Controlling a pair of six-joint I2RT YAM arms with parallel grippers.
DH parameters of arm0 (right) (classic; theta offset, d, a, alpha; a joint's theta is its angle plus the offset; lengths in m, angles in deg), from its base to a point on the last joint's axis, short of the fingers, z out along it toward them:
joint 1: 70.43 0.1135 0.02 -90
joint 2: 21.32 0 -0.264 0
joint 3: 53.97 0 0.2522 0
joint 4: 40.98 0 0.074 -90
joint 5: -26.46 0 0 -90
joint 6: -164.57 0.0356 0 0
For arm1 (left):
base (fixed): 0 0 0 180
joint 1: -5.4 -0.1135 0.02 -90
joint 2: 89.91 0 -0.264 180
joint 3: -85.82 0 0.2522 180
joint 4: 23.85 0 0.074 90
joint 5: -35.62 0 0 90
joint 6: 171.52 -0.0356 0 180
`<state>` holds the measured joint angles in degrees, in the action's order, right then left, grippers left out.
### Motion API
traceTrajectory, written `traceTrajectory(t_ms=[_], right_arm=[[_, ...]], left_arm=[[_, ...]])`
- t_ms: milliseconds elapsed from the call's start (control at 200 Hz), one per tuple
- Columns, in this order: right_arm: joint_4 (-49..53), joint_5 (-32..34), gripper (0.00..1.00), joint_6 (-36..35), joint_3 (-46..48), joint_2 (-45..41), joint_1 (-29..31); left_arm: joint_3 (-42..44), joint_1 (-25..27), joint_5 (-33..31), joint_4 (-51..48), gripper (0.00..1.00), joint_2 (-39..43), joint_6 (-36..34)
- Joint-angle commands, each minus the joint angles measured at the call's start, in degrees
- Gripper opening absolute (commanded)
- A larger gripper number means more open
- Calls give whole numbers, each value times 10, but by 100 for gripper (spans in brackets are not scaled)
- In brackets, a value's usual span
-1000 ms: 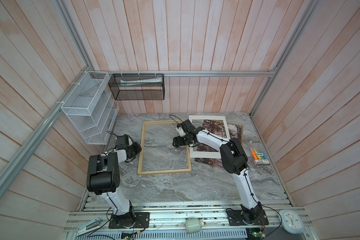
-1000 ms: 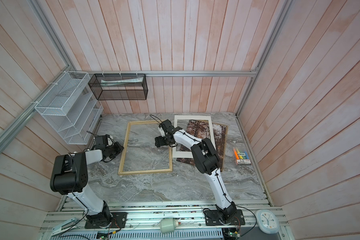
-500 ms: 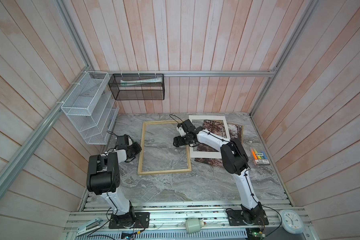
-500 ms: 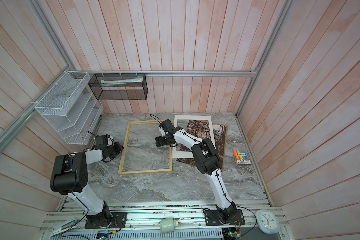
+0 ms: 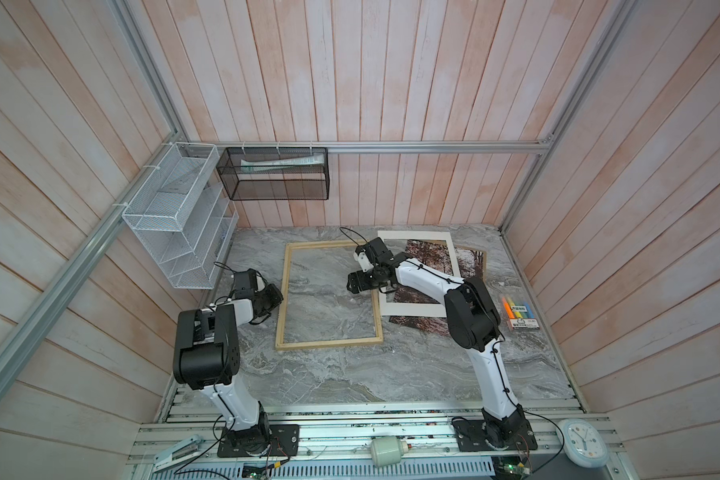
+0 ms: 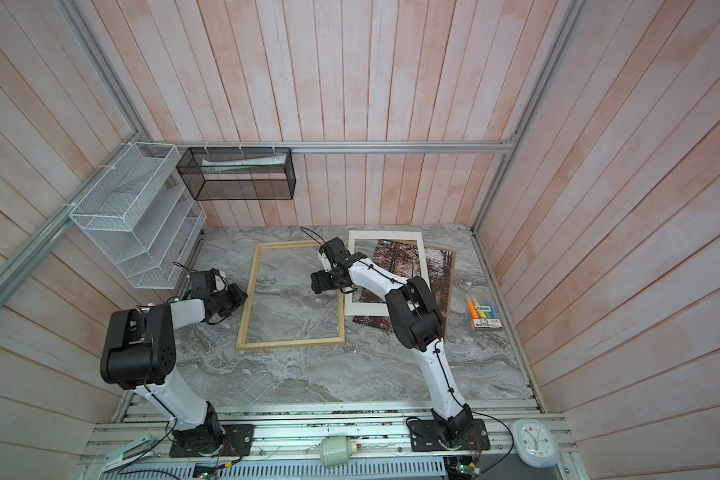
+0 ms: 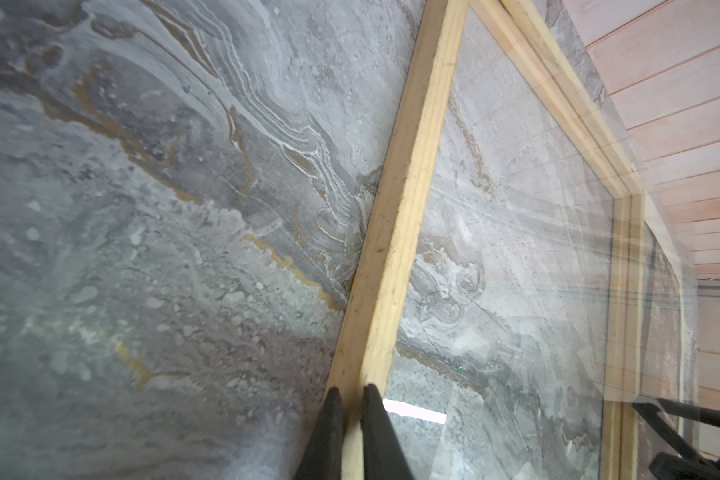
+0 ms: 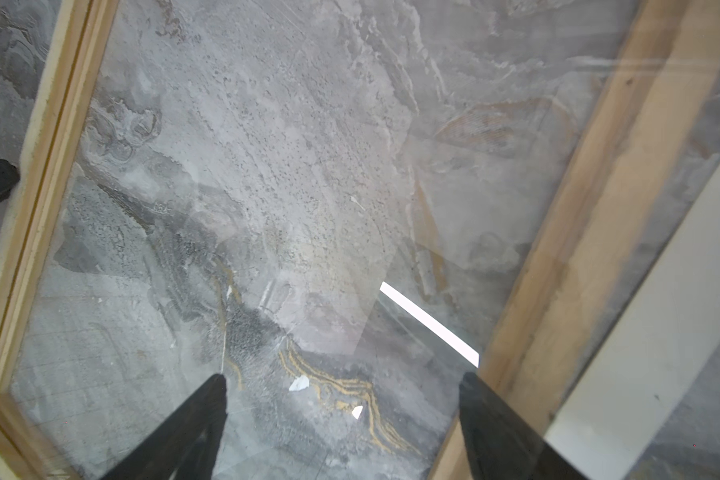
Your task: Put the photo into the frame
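Photo (image 5: 430, 254): flat on the tabletop (image 5: 350, 374), outside the frame (image 5: 329, 344). It lies behind the right tool (image 8: 344, 376), under that arm's forearm, and a white mat (image 5: 412, 311) covers most of it. The trees show through the mat's opening and past its right and near edges.

Frame: flat on the tabletop, nothing inside the rails except a glass pane (image 8: 267, 166) with marble showing through.

Left tool (image 7: 352, 392): clenched on the frame's outer long rail, one finger on each side of the wood.

Right tool: released, jaws spread wide, holding nothing. One finger is over the glass and the other is at the opposite long rail, the one nearest the mat.

Progress (judgement): early. The frame is steadied and the photo has not been picked up. Left to do: get the photo clear of the mat, carry it over the rail, and seat it square inside the frame.

Views:
- **Both top views:** these give the layout of photo, mat, frame and arms, but the glass is barely readable.
- **Left wrist view:** this confirms the pinch on the rail.
- **Right wrist view:** this shows the pane's reflections, the spread jaws and the mat's white edge just beside the rail. No photo is visible.
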<state>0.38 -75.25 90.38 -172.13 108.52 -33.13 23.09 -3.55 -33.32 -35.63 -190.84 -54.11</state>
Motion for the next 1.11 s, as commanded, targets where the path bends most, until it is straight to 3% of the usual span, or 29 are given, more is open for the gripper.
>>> traceTrajectory(t_ms=[0,640,1100], right_arm=[[-4,8,88,-7,12,-30,-4],[-20,-18,88,-2,33,-34,-9],[-12,16,88,-10,41,-48,-10]], left_arm=[[2,7,8,-38,13,-24,-6],[1,7,10,-39,12,-26,-7],[2,7,10,-39,12,-25,-7]])
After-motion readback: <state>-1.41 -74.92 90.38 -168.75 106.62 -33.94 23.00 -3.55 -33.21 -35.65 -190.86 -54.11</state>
